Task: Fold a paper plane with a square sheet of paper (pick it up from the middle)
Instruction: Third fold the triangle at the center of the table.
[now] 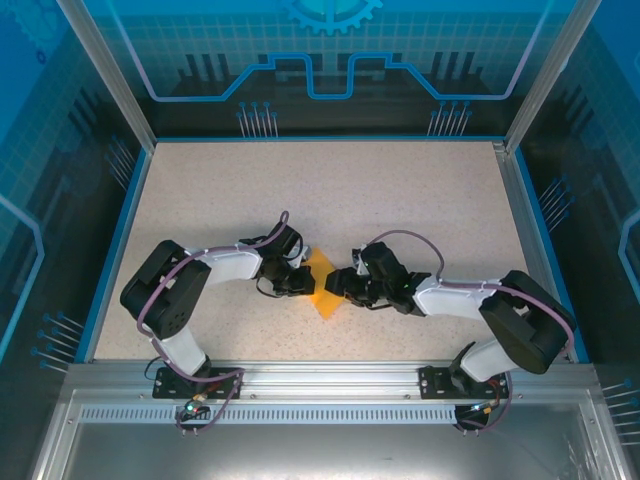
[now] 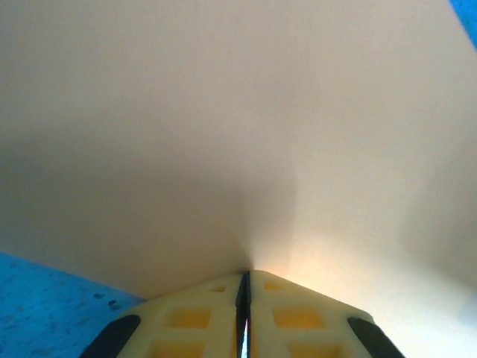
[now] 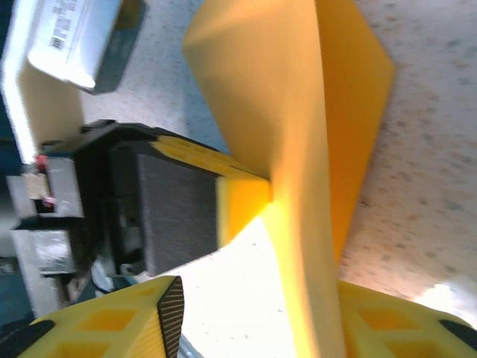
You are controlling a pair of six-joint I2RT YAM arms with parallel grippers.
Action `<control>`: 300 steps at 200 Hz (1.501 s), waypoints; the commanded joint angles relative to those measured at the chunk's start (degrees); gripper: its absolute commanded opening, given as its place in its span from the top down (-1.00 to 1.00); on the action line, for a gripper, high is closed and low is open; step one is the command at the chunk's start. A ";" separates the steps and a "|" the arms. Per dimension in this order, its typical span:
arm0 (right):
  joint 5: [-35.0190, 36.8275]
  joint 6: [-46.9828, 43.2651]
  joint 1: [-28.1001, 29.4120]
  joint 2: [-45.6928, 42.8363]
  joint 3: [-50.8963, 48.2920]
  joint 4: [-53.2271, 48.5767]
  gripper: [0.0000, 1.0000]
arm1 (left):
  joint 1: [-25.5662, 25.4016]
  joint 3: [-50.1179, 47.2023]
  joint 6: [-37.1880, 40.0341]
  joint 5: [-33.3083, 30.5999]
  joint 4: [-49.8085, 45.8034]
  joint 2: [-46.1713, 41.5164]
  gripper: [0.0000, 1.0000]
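The orange-yellow square sheet of paper (image 1: pixel 323 287) lies at the table's middle front, between both grippers. My left gripper (image 1: pixel 301 279) is shut on it. In the left wrist view its fingertips (image 2: pixel 223 287) meet at the bottom edge and the sheet (image 2: pixel 238 134) rises wide and close in front of them. In the right wrist view the sheet (image 3: pixel 261 97) stands up as a curved ridge, pinched by the left gripper (image 3: pixel 240 200), while a flat part rests on the table. My right gripper (image 3: pixel 261 292) is open, one finger on each side of that ridge.
The speckled beige table (image 1: pixel 300 190) has a blue raised border and dark and blue patterned walls around it. Both arms reach inward from the near edge and their grippers sit close together (image 1: pixel 345 285).
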 commanded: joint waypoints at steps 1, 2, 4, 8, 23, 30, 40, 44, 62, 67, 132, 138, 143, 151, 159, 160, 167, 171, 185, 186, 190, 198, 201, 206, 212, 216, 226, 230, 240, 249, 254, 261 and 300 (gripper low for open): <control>3.12 -4.95 -0.70 -2.71 2.50 -11.30 0.08 | -0.14 -2.72 1.57 -6.00 -4.91 4.52 0.77; 3.22 -5.12 -0.66 -2.79 2.56 -11.57 0.09 | -0.11 -2.68 1.56 -6.03 -4.90 4.47 0.77; 3.49 -5.33 -0.63 -2.89 2.78 -12.41 0.09 | -0.09 -2.60 1.56 -5.99 -4.94 4.48 0.77; 3.92 -5.80 -0.75 -3.09 3.02 -13.51 0.11 | -0.15 -2.57 1.51 -5.91 -4.91 4.38 0.77; 5.21 -7.20 -0.71 -3.26 4.07 -16.43 0.19 | -0.11 -2.24 1.47 -5.67 -4.98 4.24 0.77; 5.65 -7.78 -0.73 -3.07 4.45 -17.62 0.24 | -0.10 -1.97 1.45 -5.63 -5.07 4.19 0.77; 6.11 -8.24 -0.78 -2.70 4.95 -18.47 0.31 | -0.11 -1.77 1.48 -5.53 -5.18 4.14 0.77; 6.21 -8.35 -0.72 -2.48 5.00 -18.52 0.34 | -0.11 -1.63 1.45 -5.47 -5.25 4.16 0.77; 6.83 -9.07 -0.71 -1.50 5.64 -19.66 0.47 | -0.15 -1.44 1.62 -5.25 -5.43 3.83 0.79; 7.08 -9.32 -0.77 -1.18 5.99 -20.24 0.50 | -0.13 -1.39 1.65 -5.28 -5.59 3.71 0.79; 12.55 -13.60 1.22 0.78 10.82 -28.08 0.82 | -0.09 -0.87 1.82 -5.15 -6.75 2.30 0.80; 13.20 -13.99 1.67 1.06 11.65 -28.90 0.84 | -0.13 -0.72 1.77 -5.18 -6.77 2.40 0.80; 13.74 -14.42 2.10 1.37 12.34 -29.57 0.85 | -0.13 -0.63 1.82 -5.10 -6.77 2.37 0.80; 14.49 -14.82 2.65 1.82 13.41 -30.55 0.86 | -0.16 -0.52 1.78 -5.02 -6.75 2.47 0.80; 14.88 -15.13 3.24 2.36 14.32 -31.20 0.87 | -0.12 -0.36 1.77 -4.78 -6.70 2.49 0.80; 14.94 -15.22 3.33 2.43 14.45 -31.32 0.87 | -0.15 -0.36 1.75 -4.77 -6.72 2.49 0.80; 15.31 -15.48 3.86 2.79 15.07 -31.67 0.87 | -0.09 -0.43 1.73 -4.75 -6.66 2.53 0.80; 15.65 -15.67 4.09 2.94 15.58 -31.90 0.88 | -0.10 -0.40 1.71 -4.74 -6.66 2.56 0.80; 16.53 -16.16 5.07 4.01 17.08 -32.96 0.89 | -0.15 -0.43 1.73 -4.67 -6.57 2.75 0.81; 16.56 -16.17 5.13 4.05 17.19 -32.99 0.89 | -0.16 -0.43 1.64 -4.66 -6.53 2.71 0.81; 16.51 -16.19 5.34 4.27 17.44 -32.99 0.89 | -0.16 -0.46 1.59 -4.62 -6.44 2.79 0.81; 16.21 -16.11 5.55 4.75 17.71 -32.49 0.90 | -0.15 -0.45 1.65 -4.53 -6.31 2.81 0.81; 16.05 -16.03 5.69 4.80 17.73 -32.22 0.89 | -0.17 -0.57 1.58 -4.49 -6.32 2.85 0.81; 15.60 -15.75 5.79 5.02 17.82 -31.71 0.89 | -0.12 -0.62 1.64 -4.40 -6.21 2.80 0.81; 15.05 -15.46 5.85 5.36 17.78 -30.95 0.90 | -0.09 -0.67 1.65 -4.32 -6.14 2.84 0.80; 14.59 -15.26 5.92 5.52 17.74 -30.30 0.90 | -0.13 -0.70 1.65 -4.27 -6.11 2.81 0.81; 13.41 -14.51 5.96 6.02 17.40 -28.59 0.90 | -0.03 -0.86 1.58 -4.06 -5.99 2.64 0.81; 12.92 -14.14 5.96 6.22 17.35 -27.68 0.90 | -0.03 -0.94 1.56 -3.90 -5.89 2.60 0.81; 12.21 -13.83 6.12 6.97 17.60 -26.76 0.90 | 0.02 -1.11 1.38 -3.57 -5.52 2.41 0.81; 11.58 -13.79 6.22 7.74 18.01 -26.34 0.90 | 0.08 -1.17 1.28 -3.22 -5.34 2.22 0.81; 11.10 -13.64 6.24 8.06 18.08 -25.91 0.90 | 0.22 -1.27 1.21 -2.96 -5.16 2.11 0.81; 10.34 -13.11 6.19 8.49 17.93 -24.52 0.90 | 0.40 -1.40 1.05 -2.61 -4.99 1.83 0.81; 7.11 -10.52 6.15 10.70 17.60 -18.81 0.90 | 0.87 -1.84 1.03 -1.74 -4.69 1.00 0.82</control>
